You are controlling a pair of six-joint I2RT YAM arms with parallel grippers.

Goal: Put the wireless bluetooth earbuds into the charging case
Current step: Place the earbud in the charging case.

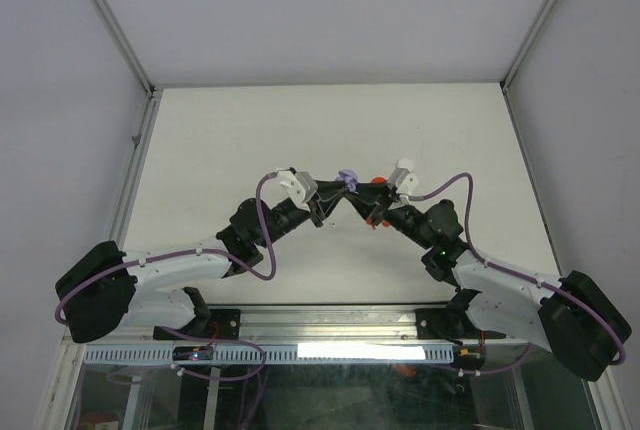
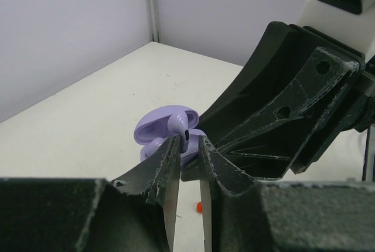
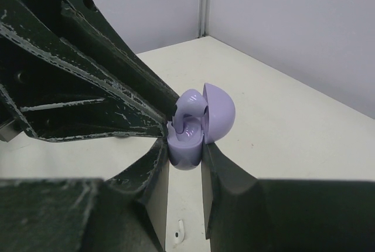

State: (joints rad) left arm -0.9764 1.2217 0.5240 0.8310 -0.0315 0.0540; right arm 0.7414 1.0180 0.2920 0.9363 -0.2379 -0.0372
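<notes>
Fingers of my right gripper (image 3: 185, 153) are clamped on the open lavender case (image 3: 218, 113). My left gripper (image 2: 187, 145) is nearly closed, pinching the earbud (image 2: 177, 124) that's sitting in the case.

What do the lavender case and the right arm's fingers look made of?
Lavender case: glossy moulded plastic, going by smooth curves and soft highlights. Right fingers: hard matte black plastic, possibly 3D-printed; pale scuffs along worn edges, no metallic shine.

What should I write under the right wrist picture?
Right gripper clamps the open lavender case, an earbud standing in it.
</notes>
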